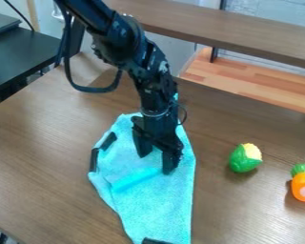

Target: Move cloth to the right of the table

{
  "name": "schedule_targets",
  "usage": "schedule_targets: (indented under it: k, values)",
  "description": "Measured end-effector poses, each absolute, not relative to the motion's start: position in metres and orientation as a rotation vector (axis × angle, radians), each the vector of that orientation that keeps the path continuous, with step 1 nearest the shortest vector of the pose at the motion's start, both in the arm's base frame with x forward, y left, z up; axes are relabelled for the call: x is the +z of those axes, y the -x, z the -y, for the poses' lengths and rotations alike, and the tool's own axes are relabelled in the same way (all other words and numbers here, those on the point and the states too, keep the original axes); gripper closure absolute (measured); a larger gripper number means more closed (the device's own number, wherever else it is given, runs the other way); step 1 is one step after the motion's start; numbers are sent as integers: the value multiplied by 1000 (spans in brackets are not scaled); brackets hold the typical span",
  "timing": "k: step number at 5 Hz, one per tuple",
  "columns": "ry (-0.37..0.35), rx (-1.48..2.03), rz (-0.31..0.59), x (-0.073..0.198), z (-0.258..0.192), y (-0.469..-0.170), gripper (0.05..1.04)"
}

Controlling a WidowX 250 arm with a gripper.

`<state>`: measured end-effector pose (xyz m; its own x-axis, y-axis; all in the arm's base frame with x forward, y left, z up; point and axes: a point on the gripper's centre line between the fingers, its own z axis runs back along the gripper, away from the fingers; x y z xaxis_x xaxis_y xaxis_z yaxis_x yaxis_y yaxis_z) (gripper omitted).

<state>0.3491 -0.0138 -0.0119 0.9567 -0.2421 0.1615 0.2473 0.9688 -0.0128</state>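
Cloth (148, 205) lies partly creased near the middle of the table (40, 162), extending to the view's bottom edge. Gripper (156, 159) is positioned over its upper part; the fingers are spread, with cloth visible between them and no fold clamped. Green-and-yellow toy (245, 158) and orange toy (303, 184) rest farther right, apart from the cloth. Task status: placement at right is not achieved. Remaining operations, as judged: grip, transfer right, release.
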Motion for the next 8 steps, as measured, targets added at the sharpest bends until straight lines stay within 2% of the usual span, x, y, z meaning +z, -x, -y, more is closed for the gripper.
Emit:
schedule_targets:
  k: [2,5,7,8]
  values:
    - [-43,-242,176,-16,-38,-327,84]
    - [-74,-199,152,-14,-130,-270,83]
    - [-94,-210,150,-15,-136,-270,83]
    - [-125,-219,156,-15,-122,-284,82]
